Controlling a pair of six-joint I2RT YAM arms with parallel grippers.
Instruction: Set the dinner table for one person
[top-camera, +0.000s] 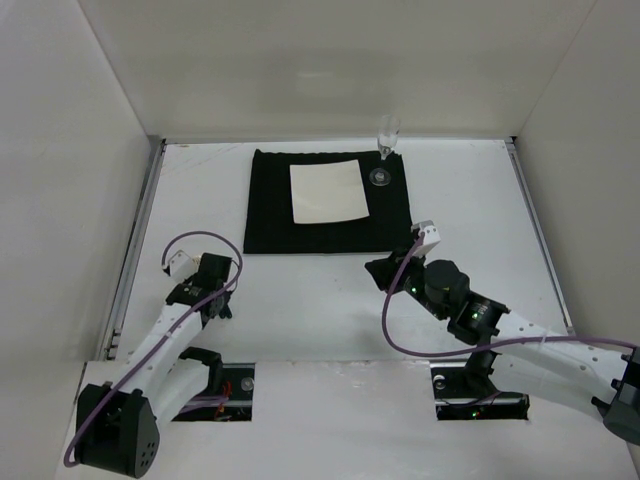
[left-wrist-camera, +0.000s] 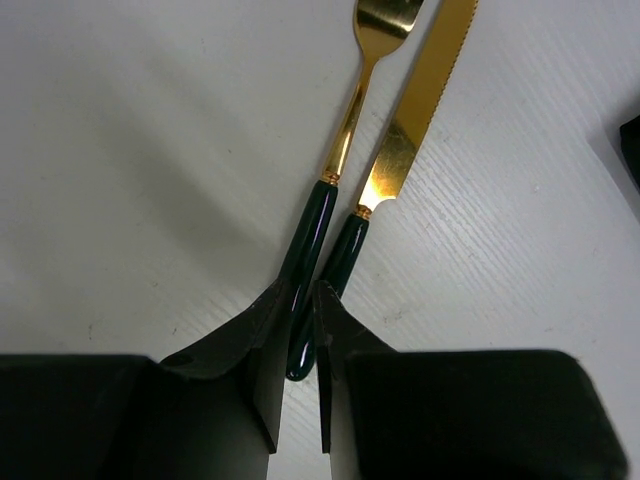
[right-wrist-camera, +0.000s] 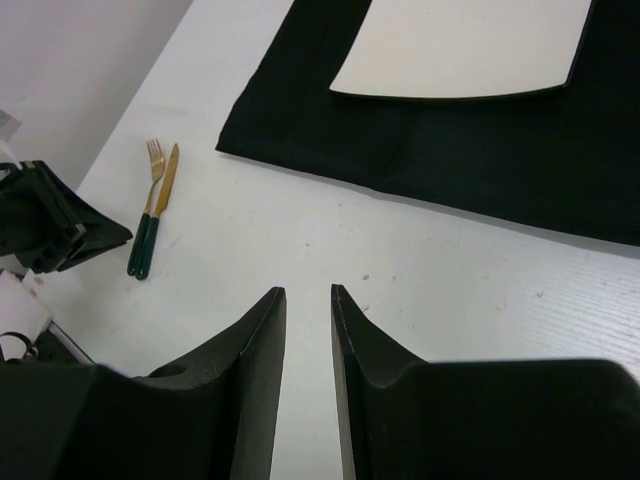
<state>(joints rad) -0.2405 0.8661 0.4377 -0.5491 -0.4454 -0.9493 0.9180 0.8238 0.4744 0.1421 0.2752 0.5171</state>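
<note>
A fork (left-wrist-camera: 345, 130) and a knife (left-wrist-camera: 420, 100), gold with dark green handles, lie side by side on the white dinner table (left-wrist-camera: 150, 150). My left gripper (left-wrist-camera: 303, 290) is shut on nothing, just above the handles. The knife's handle runs beneath its right fingertip. In the top view my left gripper (top-camera: 210, 290) hides most of both pieces. The right wrist view shows the fork (right-wrist-camera: 153, 165) and knife (right-wrist-camera: 167, 180) flat on the table beside my left gripper (right-wrist-camera: 128, 238). My right gripper (right-wrist-camera: 308, 290) is empty, its jaws a narrow gap apart, above bare table near the placemat's front right corner (top-camera: 380, 268).
A black placemat (top-camera: 270, 220) lies at the middle back with a square white plate (top-camera: 328, 192) on it. A wine glass (top-camera: 384, 160) stands on its far right corner. Metal rails run along the left (top-camera: 135, 240) and right (top-camera: 540, 240) sides. White walls enclose the table.
</note>
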